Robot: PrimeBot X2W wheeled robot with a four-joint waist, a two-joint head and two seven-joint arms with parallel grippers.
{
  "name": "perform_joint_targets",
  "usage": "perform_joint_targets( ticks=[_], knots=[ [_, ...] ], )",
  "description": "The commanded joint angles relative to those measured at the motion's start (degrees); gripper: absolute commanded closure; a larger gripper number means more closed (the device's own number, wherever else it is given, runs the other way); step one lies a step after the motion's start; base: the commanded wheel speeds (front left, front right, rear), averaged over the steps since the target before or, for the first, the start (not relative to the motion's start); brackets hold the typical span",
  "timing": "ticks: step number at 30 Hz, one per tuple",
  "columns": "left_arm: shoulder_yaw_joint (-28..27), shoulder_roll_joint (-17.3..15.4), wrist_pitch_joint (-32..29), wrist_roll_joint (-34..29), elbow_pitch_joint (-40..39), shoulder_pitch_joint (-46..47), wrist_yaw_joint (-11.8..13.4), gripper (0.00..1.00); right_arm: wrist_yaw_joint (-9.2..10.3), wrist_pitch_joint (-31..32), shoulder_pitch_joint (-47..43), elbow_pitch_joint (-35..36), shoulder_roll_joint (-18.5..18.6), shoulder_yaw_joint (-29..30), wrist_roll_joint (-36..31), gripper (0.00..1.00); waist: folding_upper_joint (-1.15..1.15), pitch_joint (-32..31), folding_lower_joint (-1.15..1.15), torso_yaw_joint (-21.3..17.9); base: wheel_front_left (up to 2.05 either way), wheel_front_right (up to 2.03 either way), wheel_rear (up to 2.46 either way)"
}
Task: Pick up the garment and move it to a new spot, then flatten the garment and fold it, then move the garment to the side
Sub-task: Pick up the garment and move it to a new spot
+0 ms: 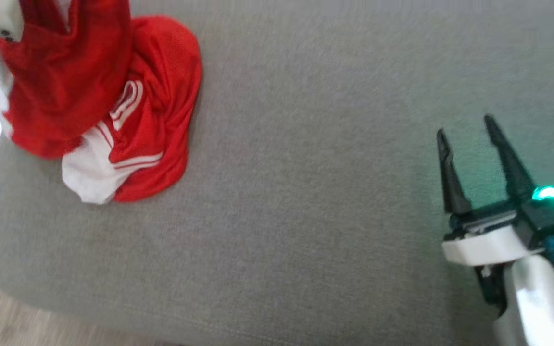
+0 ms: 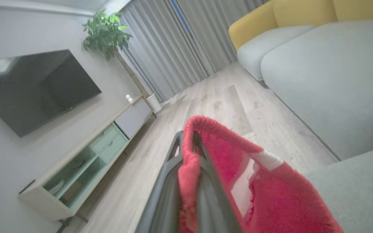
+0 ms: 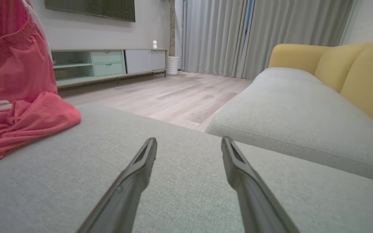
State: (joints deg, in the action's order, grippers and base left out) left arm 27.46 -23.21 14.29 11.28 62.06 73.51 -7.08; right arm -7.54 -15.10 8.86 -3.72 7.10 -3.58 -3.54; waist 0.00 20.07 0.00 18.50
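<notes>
The garment [image 1: 113, 96] is at ten o'clock on the cushion [image 1: 306, 216], its upper part raised and its lower folds resting on the fabric. The left gripper [image 2: 188, 137] is clenched on its red hem. At four o'clock the right gripper [image 1: 467, 132] hangs released, well apart from it.

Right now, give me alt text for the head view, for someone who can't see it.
A red and white garment is partly lifted at the upper left, its lower folds bunched on a grey cushion. The right pincer hangs open at the lower right, well apart from the garment.
</notes>
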Motion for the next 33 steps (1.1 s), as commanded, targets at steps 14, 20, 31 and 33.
perform_joint_targets(
  ticks=[14,20,31,33],
  knots=[
    [15.71,-1.41,-7.14,10.88,-18.22,6.59,-0.39,1.0,0.05,0.1,-9.79,1.22,-4.17,-2.82,3.79,0.0,0.0,-20.64,0.0,-20.21,0.0,0.0,0.0],
    [20.98,-0.82,-10.54,20.71,-25.58,6.14,-0.4,1.0,0.05,0.1,-9.97,1.35,-4.21,-3.55,6.37,0.0,0.0,-20.89,0.0,-27.0,0.0,0.0,0.0],
    [30.54,4.49,-8.77,27.51,-29.73,-6.69,-0.4,1.0,0.05,0.1,-8.19,2.99,-4.22,-5.64,9.31,0.0,0.0,-15.46,0.0,-32.27,0.0,0.0,0.0],
    [32.18,5.63,-6.93,27.65,-29.17,-10.91,-0.4,1.0,0.05,0.1,-7.79,3.22,-4.22,-6.01,9.66,0.0,0.0,-13.9,0.0,-32.19,0.0,0.0,0.0]
  ],
)
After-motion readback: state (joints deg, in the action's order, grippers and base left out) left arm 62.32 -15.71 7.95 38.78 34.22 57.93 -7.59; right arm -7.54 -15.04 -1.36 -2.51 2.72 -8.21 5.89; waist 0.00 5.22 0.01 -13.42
